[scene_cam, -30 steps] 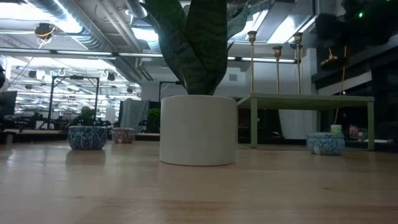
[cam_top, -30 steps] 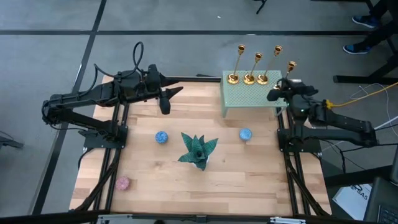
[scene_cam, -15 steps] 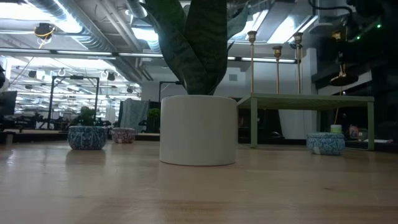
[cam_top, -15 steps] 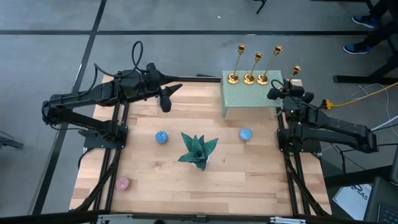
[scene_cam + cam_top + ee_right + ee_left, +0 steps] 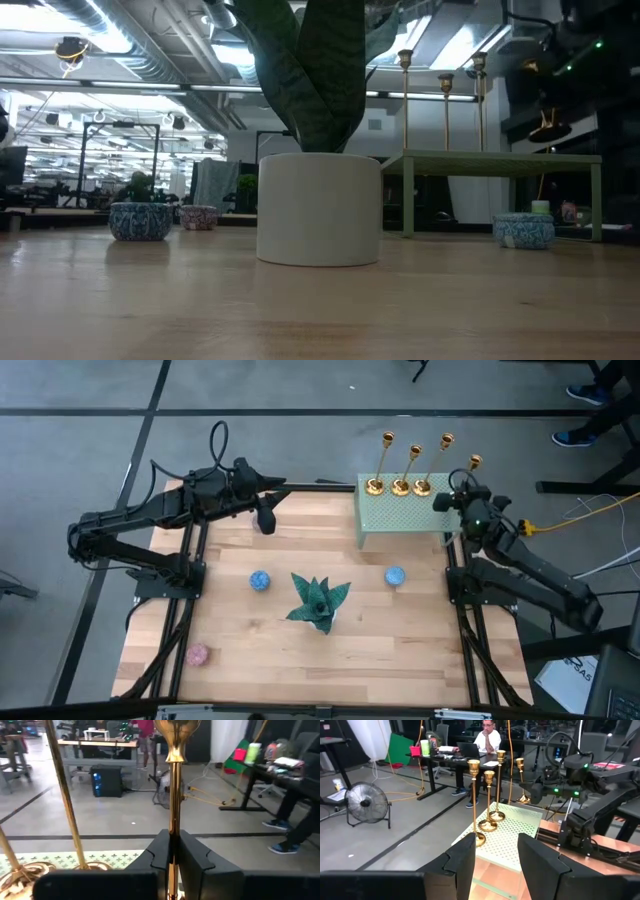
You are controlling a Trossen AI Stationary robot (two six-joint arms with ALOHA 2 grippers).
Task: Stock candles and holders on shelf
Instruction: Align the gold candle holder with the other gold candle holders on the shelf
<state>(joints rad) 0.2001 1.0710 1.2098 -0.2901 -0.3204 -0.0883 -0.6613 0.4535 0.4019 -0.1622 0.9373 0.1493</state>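
Holder [image 5: 173,795] clamped in right pincer [image 5: 170,851] above shelf [image 5: 400,515]; left pincer [image 5: 495,857] apart.

2 dark jointed arms [image 5: 140,520], black cables.

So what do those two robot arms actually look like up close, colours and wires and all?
Both arms are matt black, built of jointed tube-like segments on black frame rails at the table's sides. The left arm carries a looping black cable above its wrist. The right arm shows small green lights near its wrist, with yellow cables running off beside it. Each ends in a tool with two flat, dark, blocky fingers.
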